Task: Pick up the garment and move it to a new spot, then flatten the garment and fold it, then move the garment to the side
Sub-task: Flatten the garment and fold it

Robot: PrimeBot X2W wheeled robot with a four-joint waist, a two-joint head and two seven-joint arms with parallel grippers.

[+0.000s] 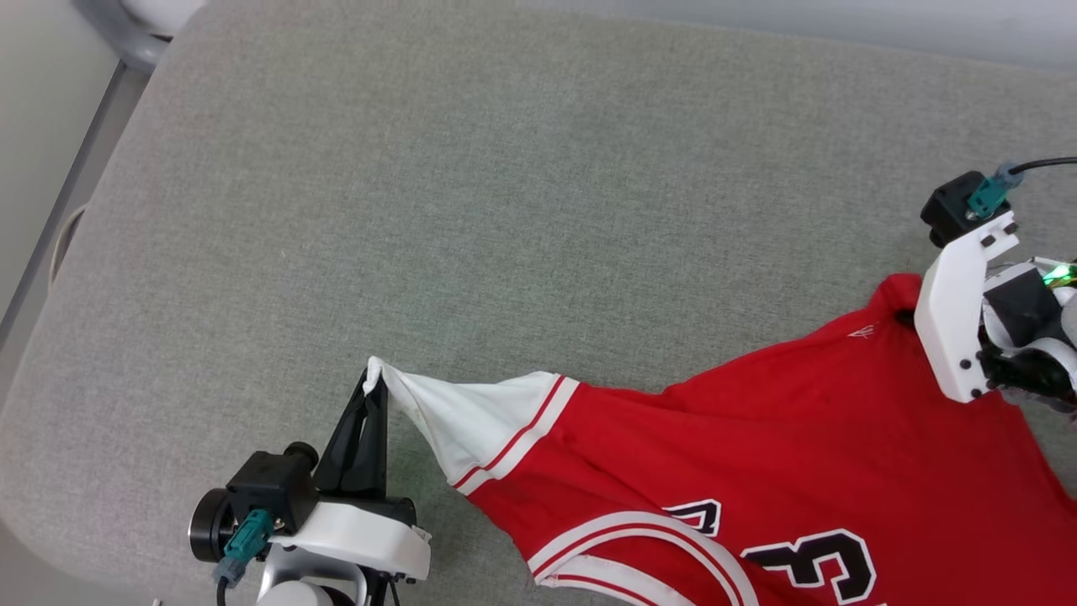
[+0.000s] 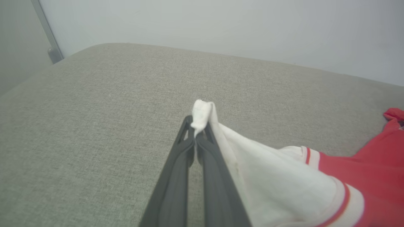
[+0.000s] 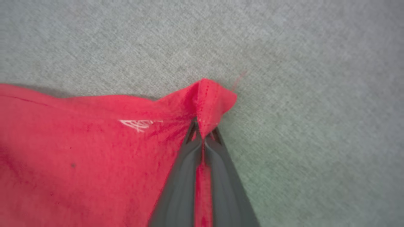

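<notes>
The grey woven-fabric padded surface carries the red short-sleeved T-shirt with white sleeves on its near right part, stretched between the two arms. The left gripper is closed on the tip of a white sleeve. The right gripper is closed on a red stitched corner. Both pinches take in little cloth, so I judge a hard pull apart could slip one corner free and let the T-shirt crumple. Its red body looks taut and creased, with striped sleeve trim, black lettering and a tiny white mark.
</notes>
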